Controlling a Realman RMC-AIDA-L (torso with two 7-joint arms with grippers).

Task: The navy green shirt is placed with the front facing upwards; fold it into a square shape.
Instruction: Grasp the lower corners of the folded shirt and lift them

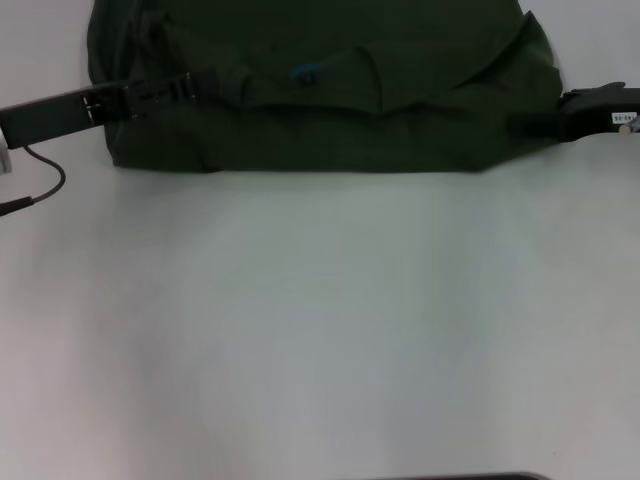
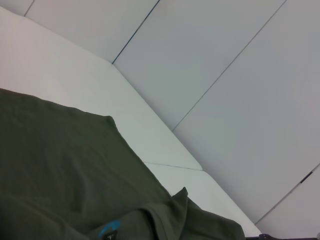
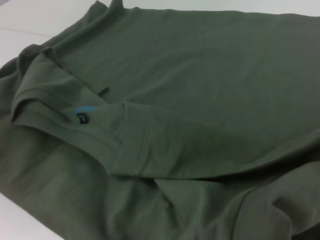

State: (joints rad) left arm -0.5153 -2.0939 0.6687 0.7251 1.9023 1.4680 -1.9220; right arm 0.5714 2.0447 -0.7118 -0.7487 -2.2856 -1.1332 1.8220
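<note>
Since the shirt lies bunched at the far edge of the white counter, already doubled over itself with the collar and its small blue label showing near the middle, the step in hand looks like a fold that brings one layer evenly over another. The left gripper reaches in from the left and rests on the cloth at the shirt's left side; the right gripper sits at the shirt's right edge, low against the fabric. Whether either set of fingers is spread, pressed together or pinching cloth cannot be told, as the dark fingers merge with the dark fabric. To do this fold well, I judge both arms should hold matching points on opposite sides and travel together at the same height, so the edge stays straight. The right wrist view shows slack ridges and a turned-over flap near the label; these want drawing taut before the layer is laid down, or the finished square will be lumpy and lopsided.
</note>
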